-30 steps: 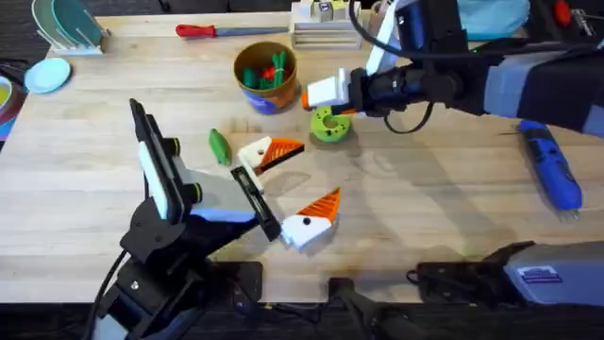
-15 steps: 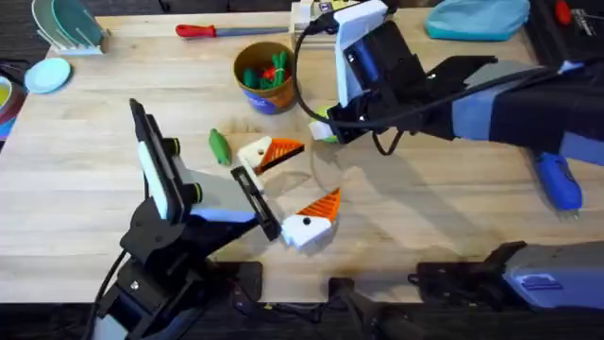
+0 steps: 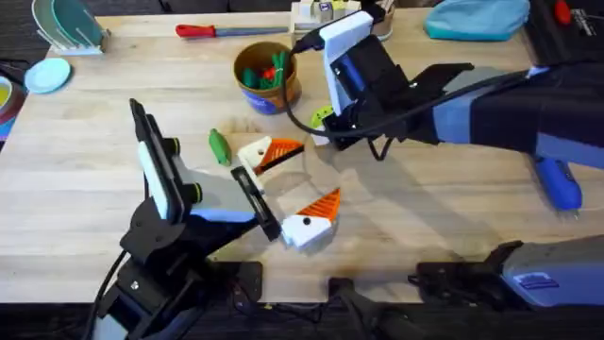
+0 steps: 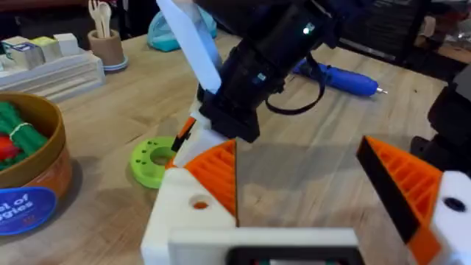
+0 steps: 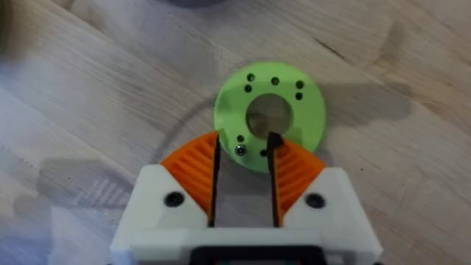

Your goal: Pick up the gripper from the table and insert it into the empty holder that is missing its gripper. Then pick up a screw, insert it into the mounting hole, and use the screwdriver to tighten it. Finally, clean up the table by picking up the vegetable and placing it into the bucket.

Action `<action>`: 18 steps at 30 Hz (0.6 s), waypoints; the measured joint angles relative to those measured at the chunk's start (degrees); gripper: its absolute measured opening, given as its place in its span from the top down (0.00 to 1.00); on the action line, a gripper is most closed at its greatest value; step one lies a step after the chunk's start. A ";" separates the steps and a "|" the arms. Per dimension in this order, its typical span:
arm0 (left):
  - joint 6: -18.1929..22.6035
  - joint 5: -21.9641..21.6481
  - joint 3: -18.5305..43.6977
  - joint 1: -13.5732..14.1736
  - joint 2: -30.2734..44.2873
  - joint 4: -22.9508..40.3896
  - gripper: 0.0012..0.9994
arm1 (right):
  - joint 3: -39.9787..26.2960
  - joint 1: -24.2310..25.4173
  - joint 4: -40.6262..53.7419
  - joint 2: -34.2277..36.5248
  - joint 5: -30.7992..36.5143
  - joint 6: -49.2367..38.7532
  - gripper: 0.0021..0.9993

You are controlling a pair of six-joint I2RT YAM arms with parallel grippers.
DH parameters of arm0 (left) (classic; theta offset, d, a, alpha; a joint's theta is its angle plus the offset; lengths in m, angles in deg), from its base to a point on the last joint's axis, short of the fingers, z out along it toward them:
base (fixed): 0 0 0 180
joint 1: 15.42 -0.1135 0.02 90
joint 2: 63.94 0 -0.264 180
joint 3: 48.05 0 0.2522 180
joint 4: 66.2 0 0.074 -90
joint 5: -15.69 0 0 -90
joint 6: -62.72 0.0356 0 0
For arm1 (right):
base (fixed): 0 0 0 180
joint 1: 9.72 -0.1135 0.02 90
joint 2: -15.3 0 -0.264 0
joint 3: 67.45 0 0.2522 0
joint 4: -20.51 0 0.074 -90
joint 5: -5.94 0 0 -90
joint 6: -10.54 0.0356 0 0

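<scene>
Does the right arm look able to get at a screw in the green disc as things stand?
Probably yes: the right end effector hangs directly over the green disc, fingers slightly apart at its near rim, nothing between. A screw sits just ahead.

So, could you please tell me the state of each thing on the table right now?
left gripper: open, empty.
right gripper: open, over the green disc.
green disc: flat on the table.
vegetable: lying on the table, outside the bucket.
bucket: upright, green and red items inside.
screwdriver: lying on the table, unheld.
</scene>
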 joint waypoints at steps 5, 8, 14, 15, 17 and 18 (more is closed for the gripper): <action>0.00 0.00 0.00 0.00 0.00 0.00 0.01 | 0.00 -0.33 -0.04 0.03 0.00 -0.16 0.65; 0.00 0.00 0.00 0.00 0.00 0.00 0.01 | 0.00 -0.31 -0.04 0.50 0.05 -0.39 0.70; 0.00 0.00 0.00 0.00 0.01 0.00 0.01 | -0.09 -0.31 -0.26 1.33 0.79 -0.79 0.81; 0.00 0.00 0.00 0.00 0.01 0.00 0.01 | -0.09 -0.31 -0.26 1.33 0.87 -0.79 0.82; 0.00 0.00 0.00 0.00 0.00 0.00 0.01 | -0.16 -0.31 -0.31 1.33 0.95 -0.82 0.88; 0.00 0.00 0.00 0.00 0.00 0.00 0.01 | -0.20 -0.31 -0.31 1.33 1.05 -0.86 0.91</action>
